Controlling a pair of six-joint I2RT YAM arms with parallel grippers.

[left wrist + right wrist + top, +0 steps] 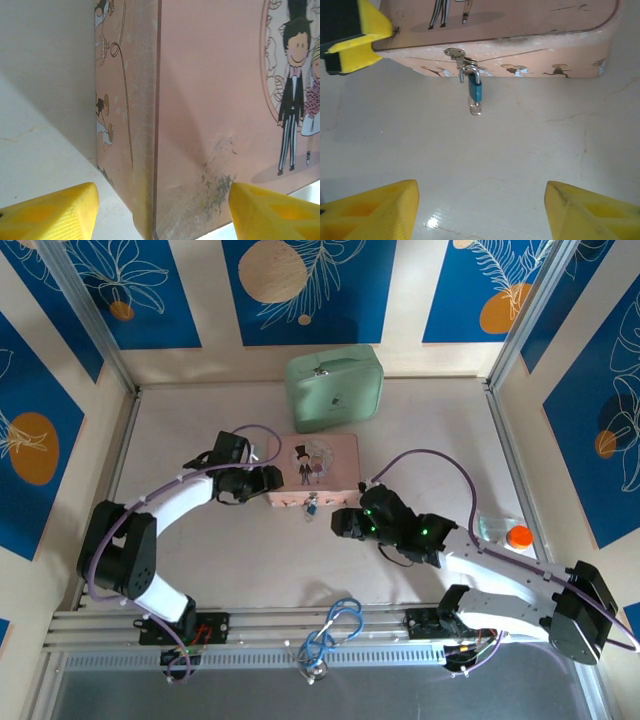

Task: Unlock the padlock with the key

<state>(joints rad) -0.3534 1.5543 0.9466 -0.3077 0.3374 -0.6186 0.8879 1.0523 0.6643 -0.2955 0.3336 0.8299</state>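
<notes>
The left gripper (160, 212) stands wide open astride a corner of the pink rectangular cartoon-printed case (318, 468). The tiny blue-bodied padlock with a silvery shackle (475, 91) hangs from the case's front latch. Facing it, the right gripper (480, 210) gapes empty.

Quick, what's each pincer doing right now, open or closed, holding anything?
Left pincer: open, a corner of the pink case between its fingers.
Right pincer: open, empty, the padlock ahead of it.

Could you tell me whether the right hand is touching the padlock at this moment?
Apart. The right wrist view shows the padlock hanging at the pink case edge, with bare table between it and the right hand, whose fingers are open.
</notes>
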